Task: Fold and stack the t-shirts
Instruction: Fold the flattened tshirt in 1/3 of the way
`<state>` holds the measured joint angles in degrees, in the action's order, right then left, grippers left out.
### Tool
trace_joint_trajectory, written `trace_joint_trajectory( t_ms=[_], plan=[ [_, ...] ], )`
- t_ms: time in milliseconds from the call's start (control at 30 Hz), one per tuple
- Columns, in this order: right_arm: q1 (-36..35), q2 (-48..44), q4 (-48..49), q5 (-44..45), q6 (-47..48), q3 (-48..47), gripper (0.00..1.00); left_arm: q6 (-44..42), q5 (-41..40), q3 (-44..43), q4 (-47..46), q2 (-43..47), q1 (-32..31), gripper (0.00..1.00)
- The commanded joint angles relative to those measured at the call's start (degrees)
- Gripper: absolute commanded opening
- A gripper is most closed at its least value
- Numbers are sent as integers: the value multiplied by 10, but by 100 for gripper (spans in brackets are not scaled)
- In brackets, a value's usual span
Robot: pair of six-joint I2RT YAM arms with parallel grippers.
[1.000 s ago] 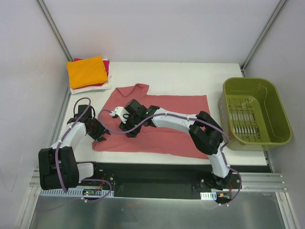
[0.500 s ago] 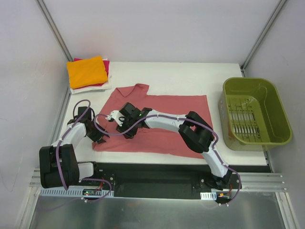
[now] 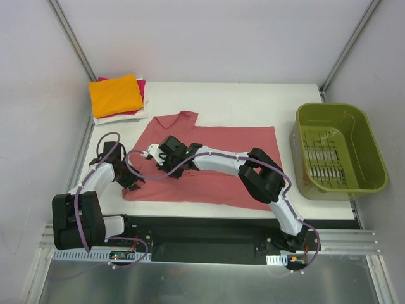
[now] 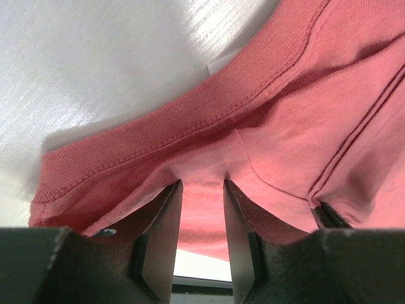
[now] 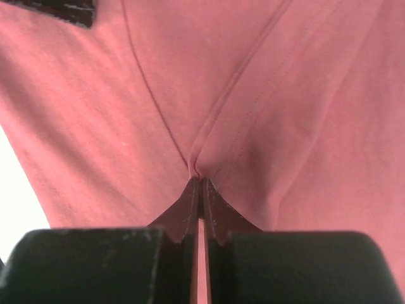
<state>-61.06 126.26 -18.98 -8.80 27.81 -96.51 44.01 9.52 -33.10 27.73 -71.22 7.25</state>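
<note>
A large salmon-red t-shirt [image 3: 221, 158] lies spread on the white table, collar at the far left. My left gripper [image 3: 131, 182] is at its near left corner; in the left wrist view [image 4: 202, 183] the jaws stand narrowly apart with nothing gripped between them, the cloth lying beneath. My right gripper [image 3: 164, 166] is over the shirt's left part; in the right wrist view [image 5: 201, 180] it is shut on a small pinch of the cloth [image 5: 253, 95]. A folded stack stands at the far left corner: orange [image 3: 115, 95] on top, then magenta [image 3: 140, 85], then white [image 3: 120, 117].
An olive-green plastic basket [image 3: 364, 142] stands at the table's right edge, with nothing visible in it. Metal frame posts rise at both far corners. Bare white table [image 3: 253, 104] shows behind the shirt.
My right gripper has come down a little onto the shirt and closed. My left gripper has stayed almost still at the shirt's corner.
</note>
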Motion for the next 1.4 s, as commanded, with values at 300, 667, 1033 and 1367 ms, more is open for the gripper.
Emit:
trace_joint_trajectory(
  t_ms=[300, 667, 1033, 1367],
  plan=[
    [78, -81, 48, 40, -98, 2, 1, -11, -38, 1, 18, 2, 8, 33],
    [146, -22, -10, 65, -148, -58, 4, -10, -35, 5, 19, 8, 8, 36],
    [147, -158, -48, 136, -182, 42, 99, -4, 14, -14, 25, 62, 7, 66],
    [150, -449, -43, 185, -316, 384, 99, 18, 57, -91, 20, 89, -63, 99]
  ],
)
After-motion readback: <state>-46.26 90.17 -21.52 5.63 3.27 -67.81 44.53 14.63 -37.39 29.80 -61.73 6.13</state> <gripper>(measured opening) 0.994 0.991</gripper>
